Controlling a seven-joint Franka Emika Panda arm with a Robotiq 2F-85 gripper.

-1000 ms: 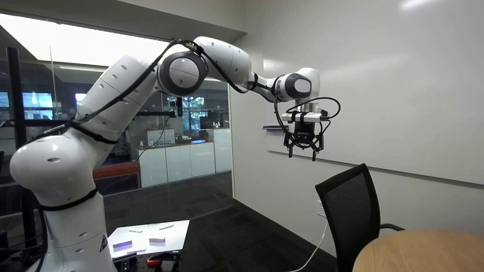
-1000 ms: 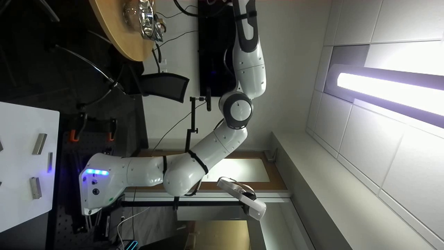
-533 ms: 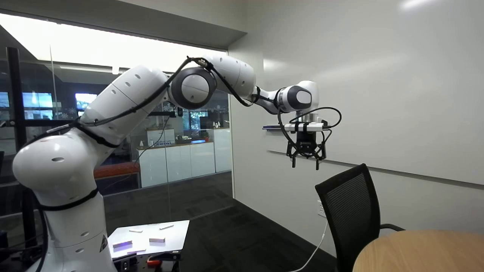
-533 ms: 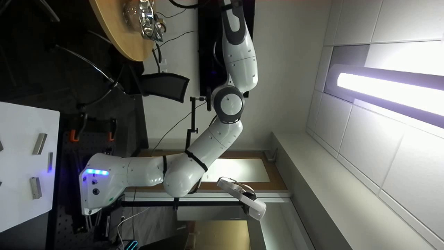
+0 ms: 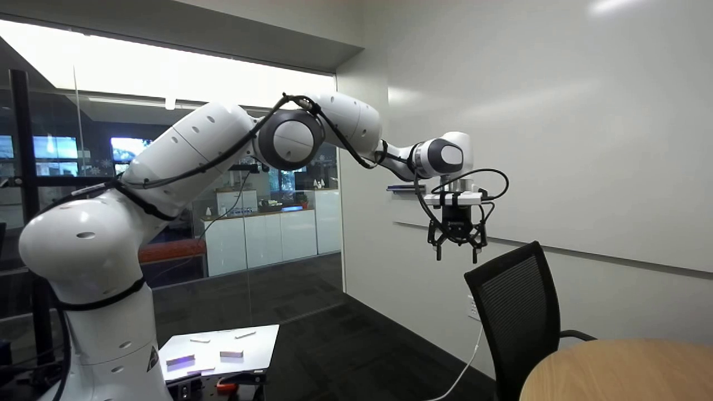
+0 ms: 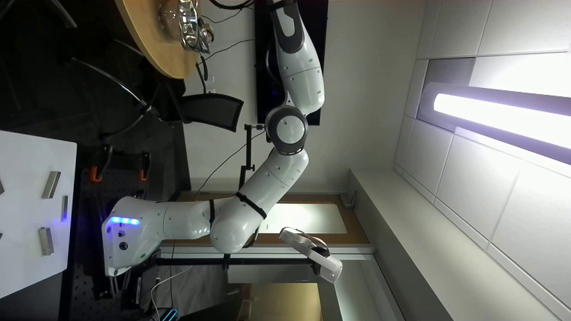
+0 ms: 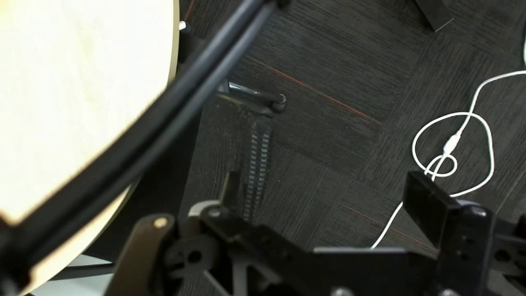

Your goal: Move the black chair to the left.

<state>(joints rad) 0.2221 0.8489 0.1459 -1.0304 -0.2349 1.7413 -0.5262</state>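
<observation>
Beside the round wooden surface (image 5: 624,367), the black chair (image 5: 521,312) is located near the spread fingers (image 7: 428,205), which should be squared and centred over its backrest (image 6: 212,109) before being lowered.

Office meeting room, glass wall (image 5: 249,278), whiteboard (image 5: 557,139), 1 round wooden table (image 5: 624,367), black mesh-backed chair (image 5: 515,312)

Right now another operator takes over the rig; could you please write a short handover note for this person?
Gripper: open, holding nothing, near the top of the black chair; exact gap unclear.
Black chair: upright, beside the round wooden table.
Done: gripper is near the chair; no grasp yet.
Left: probably lower the gripper, grasp the backrest, shift the chair left, then release.
</observation>
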